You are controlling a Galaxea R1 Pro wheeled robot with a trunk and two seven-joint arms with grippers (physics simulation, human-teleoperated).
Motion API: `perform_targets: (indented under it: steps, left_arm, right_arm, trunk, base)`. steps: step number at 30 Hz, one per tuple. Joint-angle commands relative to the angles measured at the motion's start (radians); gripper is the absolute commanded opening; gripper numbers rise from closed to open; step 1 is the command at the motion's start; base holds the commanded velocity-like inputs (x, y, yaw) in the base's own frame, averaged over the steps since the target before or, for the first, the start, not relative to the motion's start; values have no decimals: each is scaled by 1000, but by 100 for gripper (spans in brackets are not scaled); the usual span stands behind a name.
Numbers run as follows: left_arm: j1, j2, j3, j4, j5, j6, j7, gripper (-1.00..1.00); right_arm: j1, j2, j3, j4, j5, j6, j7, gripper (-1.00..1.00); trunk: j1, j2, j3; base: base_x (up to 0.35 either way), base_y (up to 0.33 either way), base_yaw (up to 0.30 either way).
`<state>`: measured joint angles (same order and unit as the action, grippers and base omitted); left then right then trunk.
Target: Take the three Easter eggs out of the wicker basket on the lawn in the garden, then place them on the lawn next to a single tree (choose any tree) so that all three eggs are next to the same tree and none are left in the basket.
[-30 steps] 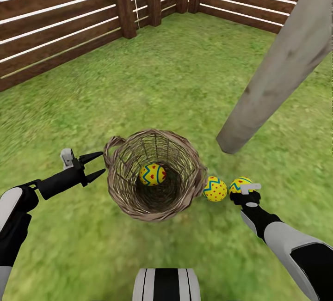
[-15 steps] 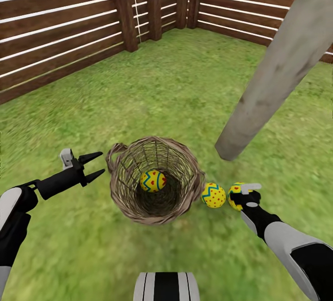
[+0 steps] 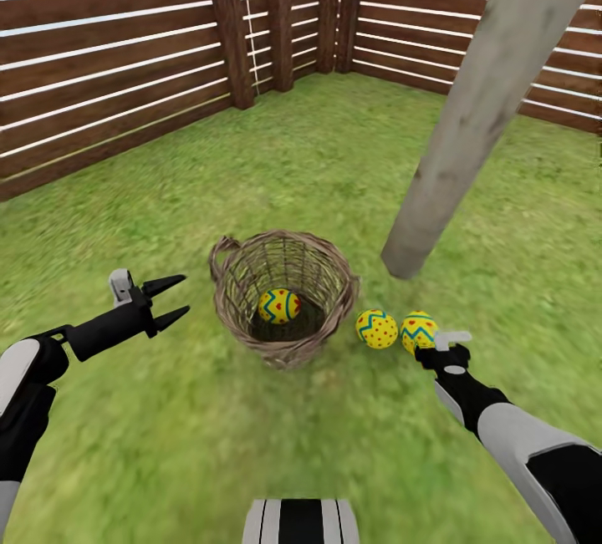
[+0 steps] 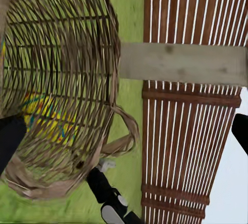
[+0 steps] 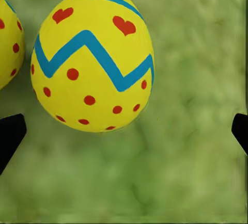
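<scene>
The wicker basket (image 3: 285, 335) stands upright on the lawn (image 3: 334, 160) with one Easter egg (image 3: 279, 307) inside. Two more eggs (image 3: 377, 328) (image 3: 418, 331) lie on the grass to its right, close to the foot of the tree (image 3: 468, 118). My right gripper (image 3: 429, 350) is open just behind the rightmost egg (image 5: 93, 59), which lies free ahead of the black fingertips (image 5: 10, 136). My left gripper (image 3: 170, 300) is open left of the basket (image 4: 62, 79), a short way from its rim. The basket's egg (image 4: 46, 118) shows through the weave.
A reddish-brown slatted fence (image 3: 109, 68) closes the garden corner behind and to the left. The pale leaning trunk (image 4: 181, 63) rises right of the basket. Open grass spreads around the basket and toward the fence.
The whole picture has shifted, so the camera moved: basket, eggs and trunk look smaller and farther. My right gripper, which overlapped the rightmost egg earlier, now sits just behind it.
</scene>
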<state>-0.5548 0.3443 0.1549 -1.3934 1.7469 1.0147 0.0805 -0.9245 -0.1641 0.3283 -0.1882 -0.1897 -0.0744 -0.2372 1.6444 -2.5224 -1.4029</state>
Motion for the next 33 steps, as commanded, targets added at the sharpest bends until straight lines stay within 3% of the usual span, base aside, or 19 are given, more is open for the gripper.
perform_targets:
  steps: [1, 6, 9, 11, 12, 13, 15, 17, 19, 21, 23, 26, 28, 31, 33]
  left_arm:
    - [0, 0, 0, 1, 7, 4, 8, 100]
    - [0, 1, 0, 9, 4, 2, 12, 100]
    - [0, 23, -1, 65, 3, 2, 14, 100]
    - [0, 36, 0, 83, 3, 2, 15, 100]
    - [0, 44, 0, 86, 2, 2, 15, 100]
    - [0, 49, 0, 87, 2, 2, 15, 100]
    - [0, 62, 1, 88, 0, 2, 15, 100]
    - [0, 74, 0, 89, 0, 2, 15, 100]
    - [0, 77, 0, 90, -2, 2, 16, 100]
    - [0, 78, 0, 124, 0, 2, 16, 100]
    - [0, 79, 0, 131, 0, 2, 16, 100]
    - [0, 78, -1, 122, 0, 1, 15, 100]
    - [0, 79, -1, 117, 0, 3, 15, 100]
    - [0, 80, 0, 113, 3, 6, 15, 100]
    - [0, 80, 0, 110, 3, 7, 15, 100]
  right_arm:
    - [1, 0, 9, 5, -11, -4, -3, 100]
    - [29, 0, 9, 11, -14, 0, -1, 100]
    - [48, 0, 10, 12, -16, 8, 2, 100]
    - [58, -1, 10, 12, -14, 66, 17, 100]
    - [62, -4, 11, 12, -13, 105, 60, 100]
    - [71, -6, 11, 11, -12, 127, 149, 100]
    - [80, -10, 11, 12, -13, 181, 410, 100]
    - [82, -31, 10, 9, -11, 210, 583, 100]
    - [82, -71, 9, 2, -11, 227, 733, 100]
    - [82, -142, 5, -10, -12, 292, 935, 100]
    - [82, -177, 5, -16, -23, 305, 1107, 100]
    - [82, -205, -2, -16, -36, 313, 1263, 100]
    - [82, -219, -31, -17, -77, 392, 1425, 100]
    - [82, -240, -39, -26, -94, 468, 1604, 100]
    - [82, -242, -42, -43, -97, 493, 1666, 100]
  trunk:
    - [-1, 0, 3]
    - [-3, 1, 23]
    - [-5, 2, 34]
    - [-6, 2, 42]
    - [-6, 3, 46]
    - [-7, 3, 50]
    - [-7, 3, 58]
    - [-8, 4, 65]
    - [-9, 4, 73]
    - [-10, 5, 81]
    - [-11, 5, 88]
    - [-12, 6, 100]
    - [-13, 6, 108]
    - [-15, 7, 119]
    - [-16, 7, 127]
  base:
    - [-340, 0, 0]
    - [-218, 0, 0]
    - [-14, 0, 0]
    - [-2, 0, 0]
    - [0, 0, 0]
    - [0, 0, 0]
    - [0, 0, 0]
    - [0, 0, 0]
    - [-20, 0, 0]
    - [-266, 0, 0]
    - [-241, 0, 0]
    - [-36, 0, 0]
    - [-4, 0, 0]
    - [0, 0, 0]
    - [0, 0, 0]
